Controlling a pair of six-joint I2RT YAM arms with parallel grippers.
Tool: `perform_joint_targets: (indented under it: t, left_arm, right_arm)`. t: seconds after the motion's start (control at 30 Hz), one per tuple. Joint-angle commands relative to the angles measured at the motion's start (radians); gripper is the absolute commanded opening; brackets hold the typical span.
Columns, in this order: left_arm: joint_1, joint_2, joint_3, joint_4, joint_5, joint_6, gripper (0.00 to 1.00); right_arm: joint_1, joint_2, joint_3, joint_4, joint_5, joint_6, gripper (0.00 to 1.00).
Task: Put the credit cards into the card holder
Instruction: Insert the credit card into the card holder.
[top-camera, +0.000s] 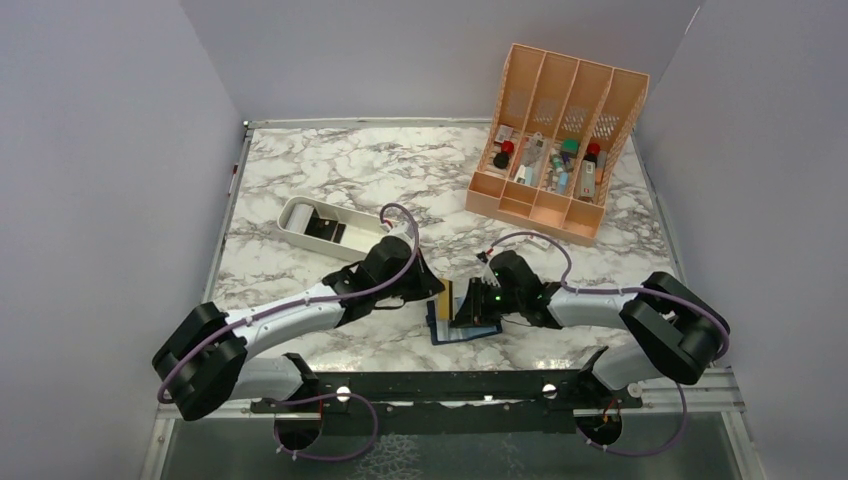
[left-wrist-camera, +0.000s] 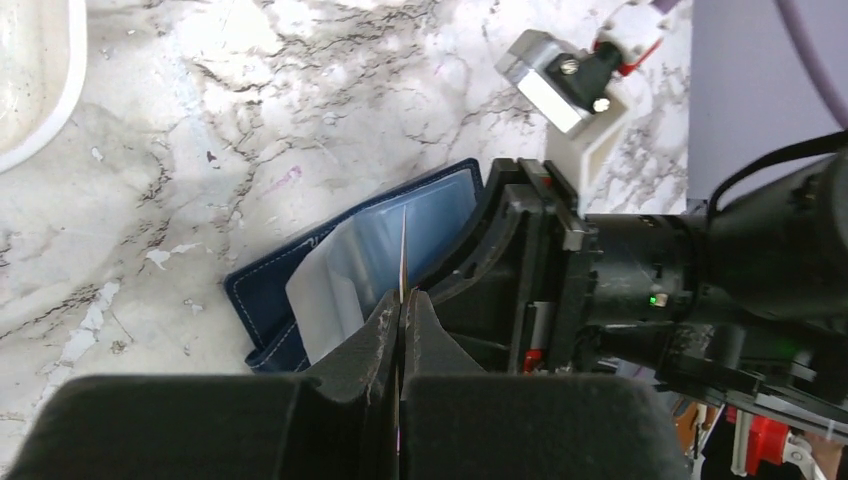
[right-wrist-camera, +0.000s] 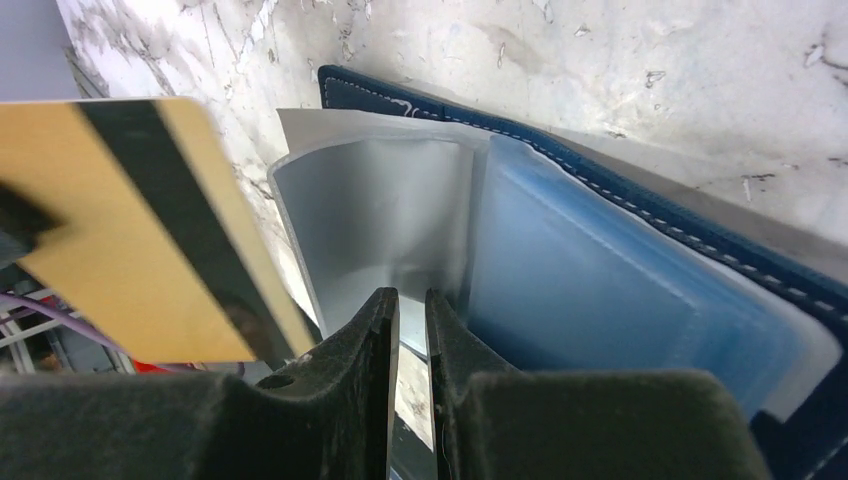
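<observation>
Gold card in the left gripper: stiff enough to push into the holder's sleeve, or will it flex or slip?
Probably stiff: the gold card looks flat, and edge-on it shows as a straight line. Likely light, so easy to twist in the left gripper, which pinches only one edge. The clear sleeve curls, so it may yield first.

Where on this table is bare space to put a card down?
Bare tabletop lies between the white tray and the orange organizer, and behind the tray. Crowded around the card holder, where the left gripper and right gripper meet.
</observation>
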Motion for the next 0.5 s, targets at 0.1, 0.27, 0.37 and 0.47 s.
perform_joint_targets:
  t: [0.1, 0.27, 0.37, 0.47]
  left_arm:
    - [-0.004, 0.055, 0.008, -0.057, -0.078, 0.049, 0.0]
    - [-0.005, 0.076, 0.001, -0.099, -0.12, 0.066, 0.0]
    - [-0.005, 0.098, 0.003, -0.09, -0.116, 0.075, 0.0]
    - [-0.006, 0.115, 0.004, -0.087, -0.12, 0.081, 0.0]
  right_arm:
    - [0.014, 0.0, 0.02, -0.055, 0.067, -0.017, 0.21]
    - [0.014, -0.082, 0.037, -0.136, 0.102, -0.037, 0.21]
    - [0.014, -0.161, 0.062, -0.233, 0.157, -0.076, 0.21]
    - [0.014, -0.227, 0.095, -0.345, 0.245, -0.108, 0.21]
